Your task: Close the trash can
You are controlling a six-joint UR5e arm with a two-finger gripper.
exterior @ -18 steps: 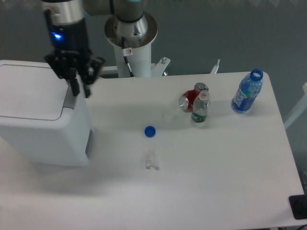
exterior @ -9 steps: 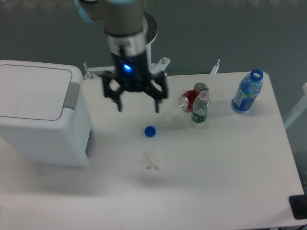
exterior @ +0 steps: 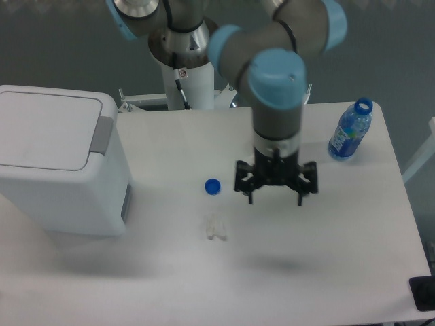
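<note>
The trash can (exterior: 58, 170) stands at the left end of the surface (exterior: 326, 258), its flat lid lying down and flush, so the closing looks done. The claw (exterior: 276, 195) hangs spread wide and empty, well right of the can, beyond the blue cap (exterior: 213, 185). The sound course now is to hold clear, high above the table, left of the blue bottle (exterior: 351, 130).
</note>
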